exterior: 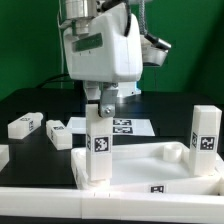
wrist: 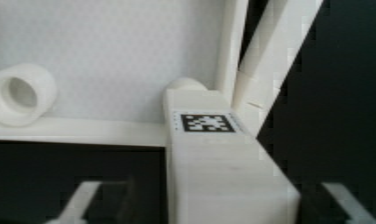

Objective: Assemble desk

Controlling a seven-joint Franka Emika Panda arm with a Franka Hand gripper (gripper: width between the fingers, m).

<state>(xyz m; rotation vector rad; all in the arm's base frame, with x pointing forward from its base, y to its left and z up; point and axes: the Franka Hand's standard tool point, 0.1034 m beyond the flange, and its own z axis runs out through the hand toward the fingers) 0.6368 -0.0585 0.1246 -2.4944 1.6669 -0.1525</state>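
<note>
On the black table (exterior: 25, 104), at the exterior view's left, a first loose leg (exterior: 23, 125) lies on its side. A second loose leg (exterior: 60, 133) lies just beside it, toward the middle. Neither one is touching the tabletop.

Next comes the tabletop (exterior: 150, 160), a white slab with a raised rim that sits low at the front like a shallow tray. Two legs stand up out of it. The standing leg (exterior: 99, 145) rises at the slab's corner on the exterior view's left, and the right-hand leg (exterior: 204, 132) stands at the opposite end. The floor of the slab between them has a round socket near the right-hand leg.

The gripper (exterior: 104, 103) hangs from the white robot body (exterior: 100, 50) directly over the standing leg. From this side I cannot tell how its jaws stand. Behind it the marker board (exterior: 128, 126) lies flat on the table.

The wrist view settles the jaws. The gripper (wrist: 220, 200) is closed, with a blurred finger (wrist: 92, 200) on either side of the standing leg (wrist: 211, 170), so the leg is gripped. The same view shows a square tag (wrist: 208, 123) on the leg's side. It also shows a round socket (wrist: 16, 92) inside the tabletop (wrist: 114, 50), which the exterior view reveals too. The loose legs and the marker board appear only in the exterior view.
</note>
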